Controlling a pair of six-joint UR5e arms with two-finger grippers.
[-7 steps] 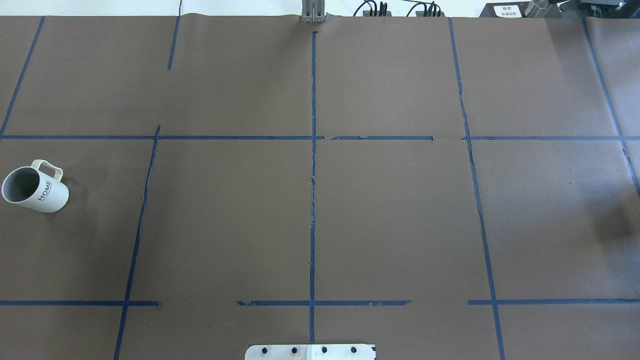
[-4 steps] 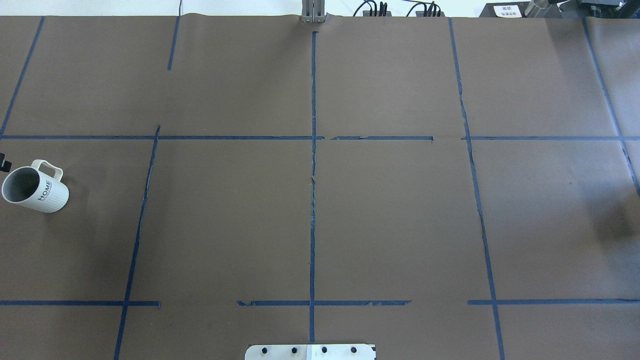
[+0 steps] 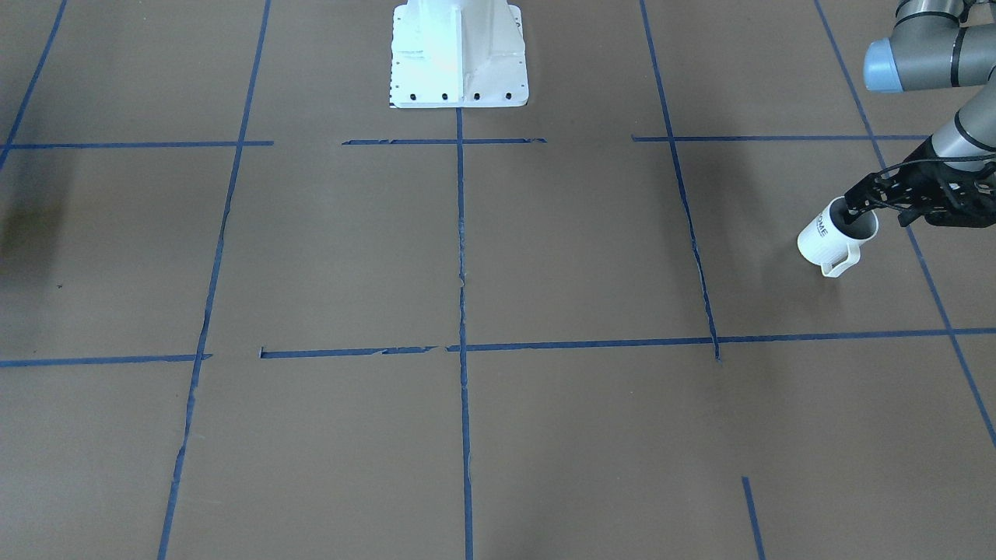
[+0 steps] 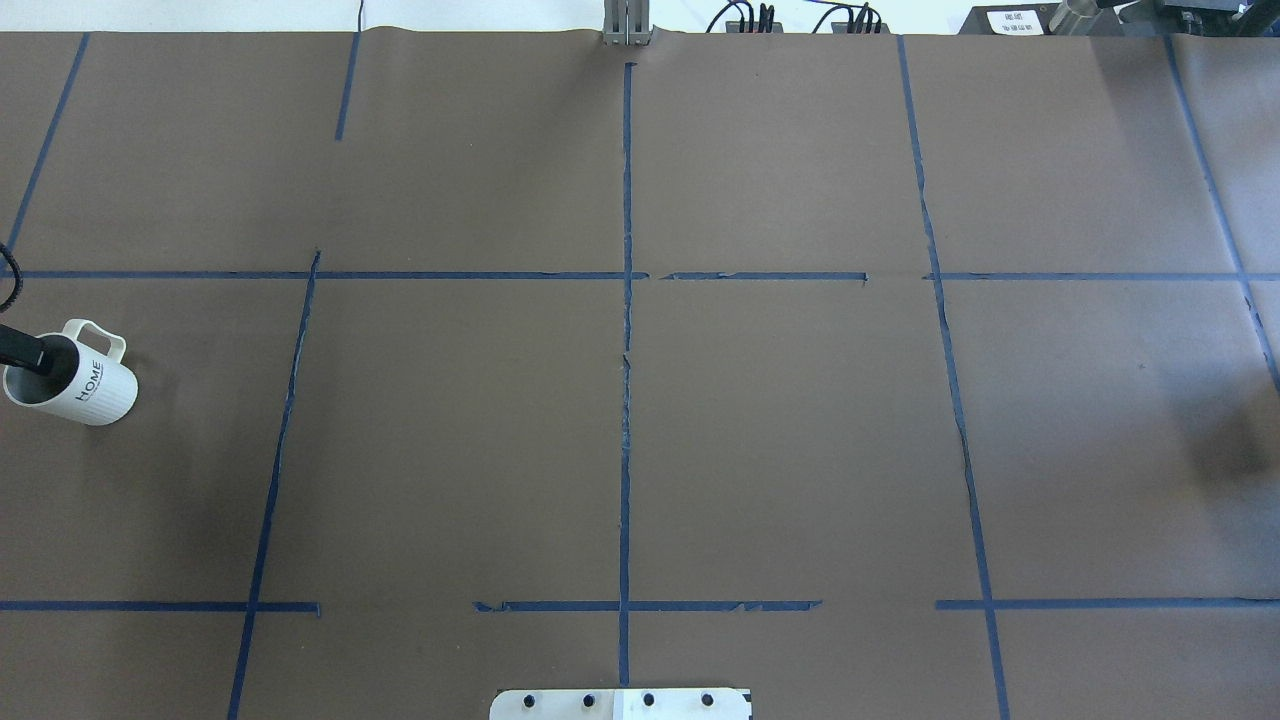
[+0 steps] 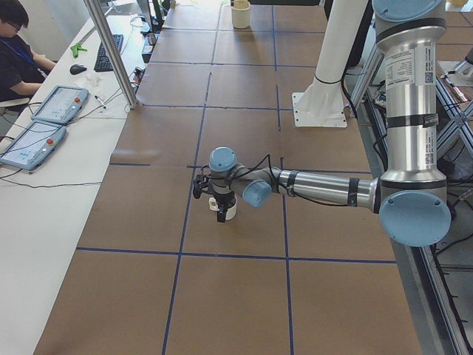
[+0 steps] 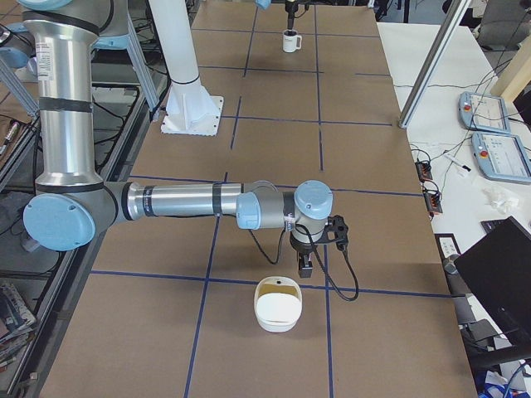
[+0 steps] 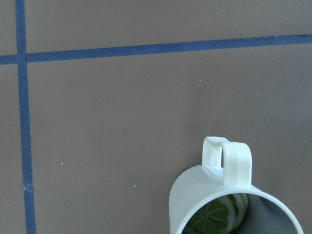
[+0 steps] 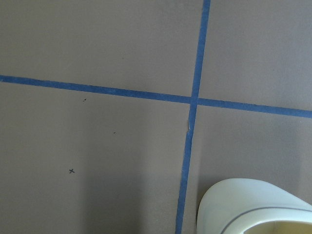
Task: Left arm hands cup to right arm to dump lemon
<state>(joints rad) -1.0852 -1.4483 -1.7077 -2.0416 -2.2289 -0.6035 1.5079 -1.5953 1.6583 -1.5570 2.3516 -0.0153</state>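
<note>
**Q:** What sits closest at the right end of the table point(image 6: 274, 141)?
**A:** A cream bowl point(image 6: 278, 319), likely the dumping spot. The right gripper point(image 6: 304, 267) hangs nose-down just beside it, presumably waiting for the hand-over. Whether its fingers are parted, I cannot tell.

**Q:** And at the far end?
**A:** The cup point(image 3: 821, 237) stands upright on the table with the lemon point(image 7: 214, 218) inside. The left gripper point(image 3: 878, 216) straddles its rim with fingers spread and one tip in the mouth, apparently clasping nothing yet.
</note>
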